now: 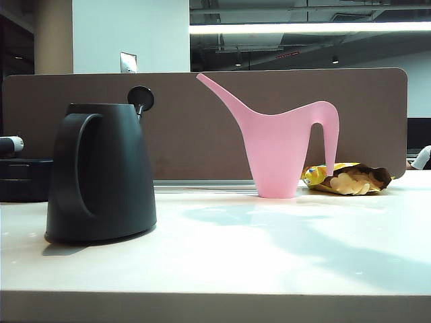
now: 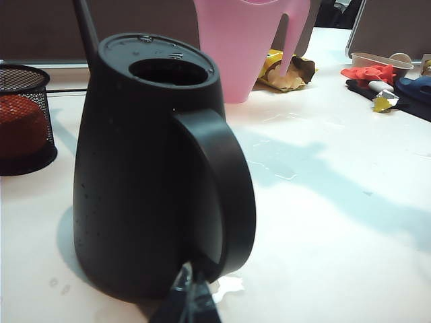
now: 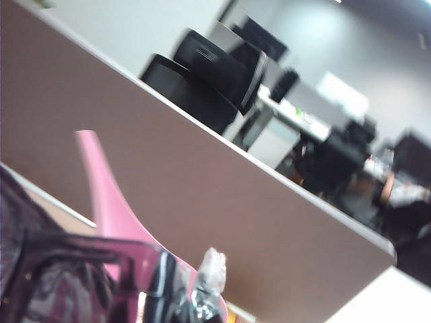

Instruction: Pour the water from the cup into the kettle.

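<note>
The black kettle (image 1: 101, 175) stands on the table at the left, its knob (image 1: 141, 98) raised behind its open top. The left wrist view has the kettle (image 2: 148, 188) close in front, handle toward the camera. My left gripper (image 2: 190, 296) is shut just short of the handle's foot, holding nothing. A small patch of water (image 2: 229, 286) lies on the table by the kettle's base. In the right wrist view my right gripper (image 3: 195, 289) is shut on the dark purple cup (image 3: 47, 282), held up in the air. Neither gripper shows in the exterior view.
The pink watering can (image 1: 279, 151) stands mid-table before the brown partition (image 1: 202, 81), with an open chip bag (image 1: 350, 178) to its right. A black mesh holder (image 2: 23, 114) sits beyond the kettle in the left wrist view. Coloured clutter (image 2: 380, 77) lies at the far side.
</note>
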